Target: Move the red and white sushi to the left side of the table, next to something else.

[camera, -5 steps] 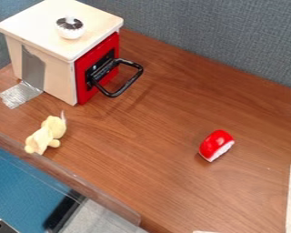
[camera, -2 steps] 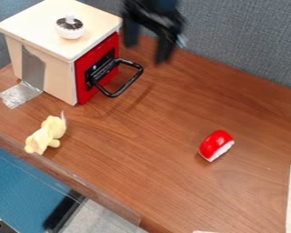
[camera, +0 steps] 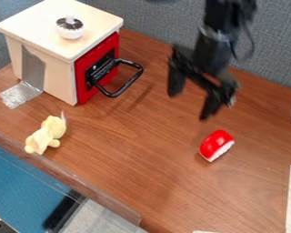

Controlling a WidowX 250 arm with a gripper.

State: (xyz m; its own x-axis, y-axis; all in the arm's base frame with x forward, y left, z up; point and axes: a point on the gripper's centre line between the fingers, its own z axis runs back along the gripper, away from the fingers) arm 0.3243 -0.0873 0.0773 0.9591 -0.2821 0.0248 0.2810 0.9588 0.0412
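We see a black robot arm reaching down from the top edge over a brown wooden table (camera: pixel 142 159). Its hand (camera: pixel 192 100) is released, two fingers spread wide with nothing between them, above and just beside the red and white sushi (camera: pixel 216 144), which lies on the table right of centre in our view. Well apart, at our left, lie a pale yellow plush toy (camera: pixel 46 135) and, behind it, a wooden toy oven (camera: pixel 47 68) with a red front.
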